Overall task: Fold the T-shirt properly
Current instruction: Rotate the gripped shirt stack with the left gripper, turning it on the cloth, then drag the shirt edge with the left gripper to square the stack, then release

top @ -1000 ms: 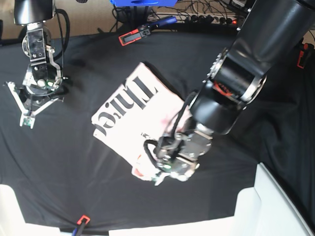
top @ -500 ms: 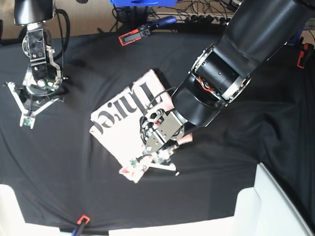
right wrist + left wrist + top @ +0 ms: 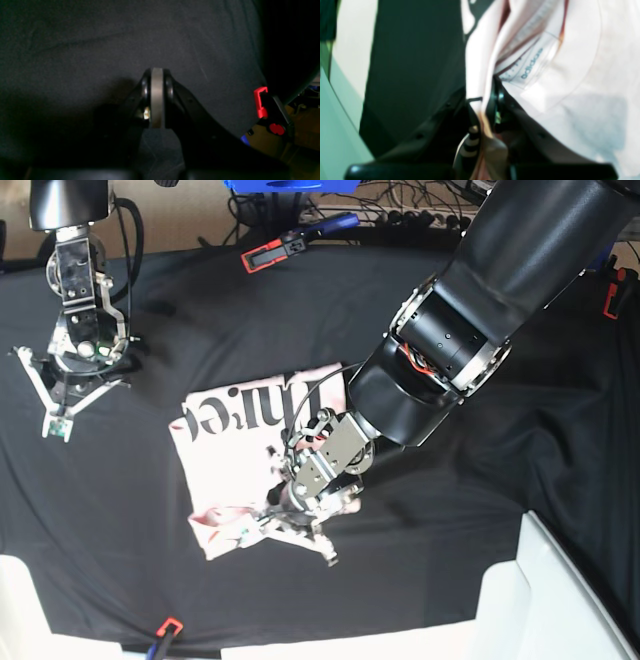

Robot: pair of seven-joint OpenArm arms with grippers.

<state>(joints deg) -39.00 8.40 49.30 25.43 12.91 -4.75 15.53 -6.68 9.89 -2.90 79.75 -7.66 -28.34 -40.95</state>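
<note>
One folded edge of the T-shirt (image 3: pixel 235 455) sits clamped inside the left gripper (image 3: pixel 262 523).

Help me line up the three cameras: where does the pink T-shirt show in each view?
Base: T-shirt lies centre-left on the black table cloth, lettering up.
Left wrist: T-shirt fills the right half, a fold pinched in the left pincer.
Right wrist: not in it.
Shared landmark: the black table cloth, also seen from the left wrist.

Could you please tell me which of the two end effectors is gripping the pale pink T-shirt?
The left end effector, shut on a bunched fold of the pale pink cotton T-shirt. The right end effector is shut on nothing above the black table cloth.
</note>
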